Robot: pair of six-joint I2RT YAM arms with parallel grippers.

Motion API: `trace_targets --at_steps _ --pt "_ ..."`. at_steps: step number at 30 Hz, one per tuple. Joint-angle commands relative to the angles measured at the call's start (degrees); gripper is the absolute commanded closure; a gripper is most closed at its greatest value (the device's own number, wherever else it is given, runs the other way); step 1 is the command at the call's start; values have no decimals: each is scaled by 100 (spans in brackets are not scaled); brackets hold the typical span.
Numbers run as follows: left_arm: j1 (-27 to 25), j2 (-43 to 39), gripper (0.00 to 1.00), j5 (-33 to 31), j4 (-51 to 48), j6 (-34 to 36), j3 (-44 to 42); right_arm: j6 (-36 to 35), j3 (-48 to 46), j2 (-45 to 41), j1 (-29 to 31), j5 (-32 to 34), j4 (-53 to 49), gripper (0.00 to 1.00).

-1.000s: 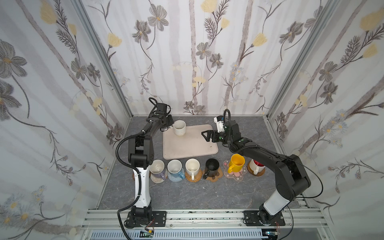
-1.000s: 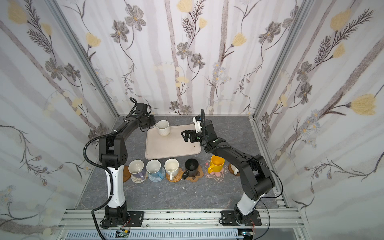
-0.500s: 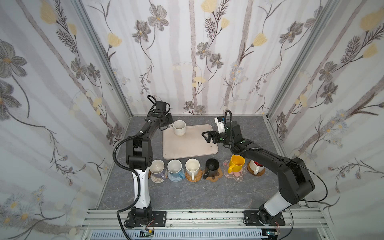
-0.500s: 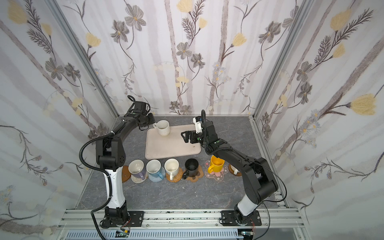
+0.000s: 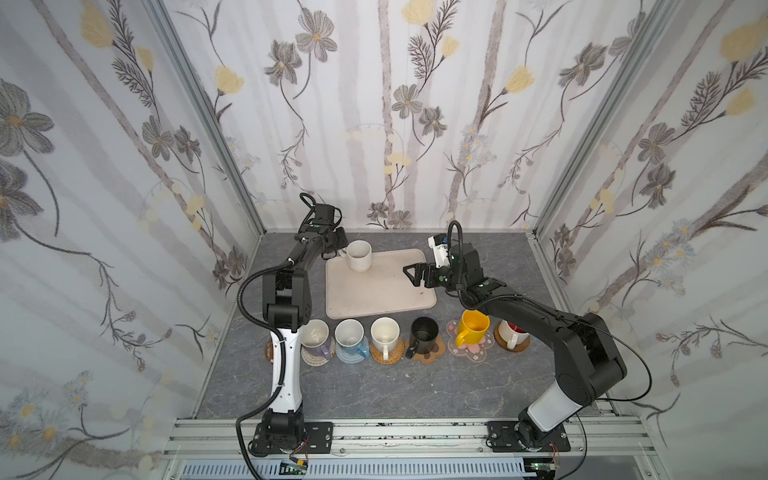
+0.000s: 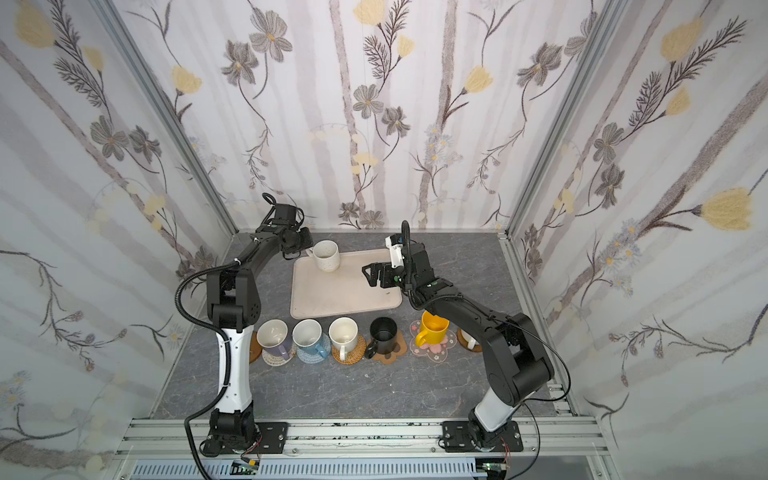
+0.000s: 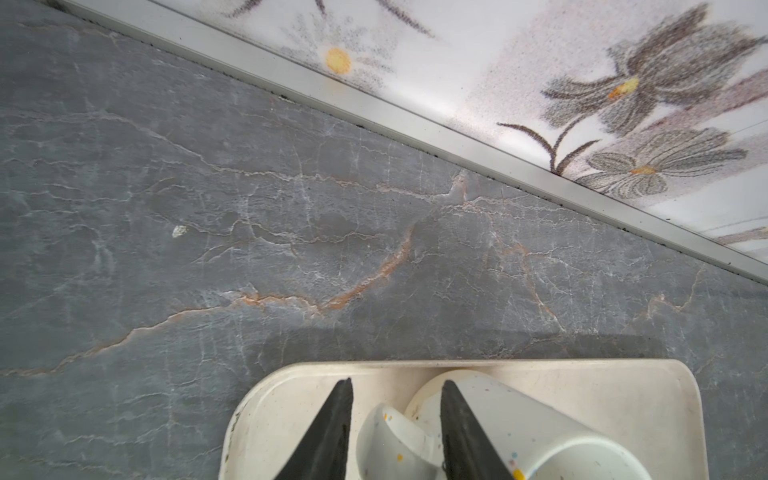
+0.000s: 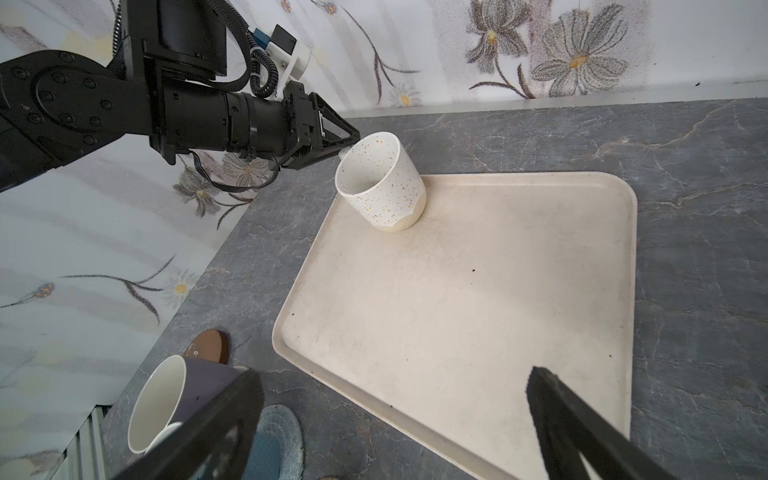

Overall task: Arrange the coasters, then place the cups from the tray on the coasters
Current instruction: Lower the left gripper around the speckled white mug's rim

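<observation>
Left tool [image 7: 397, 382] has widened, straddling cream cup [image 8: 380, 178] handle; right tool [image 8: 392, 372] gapes empty.

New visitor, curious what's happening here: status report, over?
Left hand straddling handle of speckled cream ceramic mug, grip unclear. Right hand open, empty, above beige plastic tray. Round brown wooden coaster bare, path looks clear.

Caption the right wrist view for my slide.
Left gripper at the speckled mug, the last on the beige tray; right gripper open.
</observation>
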Motion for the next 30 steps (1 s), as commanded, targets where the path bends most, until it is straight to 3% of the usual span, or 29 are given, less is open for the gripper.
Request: trace_targets --at_steps 1,30 --pt "-2 -100 66 42 -60 76 -131 -70 48 58 0 -23 57 0" --pt "-385 -1681 75 -443 290 -170 -2610 88 -71 37 1 -239 257 0"
